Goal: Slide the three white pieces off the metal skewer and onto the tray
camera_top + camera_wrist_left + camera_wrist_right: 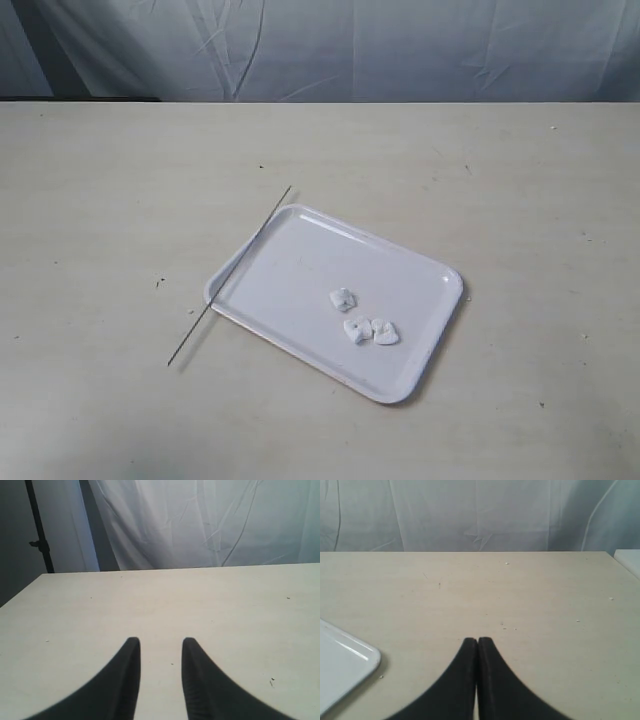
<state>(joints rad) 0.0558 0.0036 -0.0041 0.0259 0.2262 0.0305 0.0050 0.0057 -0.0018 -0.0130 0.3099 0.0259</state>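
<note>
The white tray (pixel 300 275) lies near the middle of the table in the exterior view. Three white pieces rest on it toward its near right part: one (pixel 343 298) alone and two (pixel 357 329) (pixel 386 333) side by side. The thin metal skewer (pixel 232 272) lies bare along the tray's left short edge, partly on the rim and partly on the table. Neither arm shows in the exterior view. My left gripper (pixel 160 641) is open over bare table, with nothing between its fingers. My right gripper (pixel 478 640) is shut and empty, with a tray corner (pixel 342 667) beside it.
The pale table (pixel 120 200) surrounds the tray on all sides. A wrinkled white curtain (pixel 330 45) hangs behind the table's far edge. A dark stand pole (pixel 40 527) rises past the table's corner in the left wrist view.
</note>
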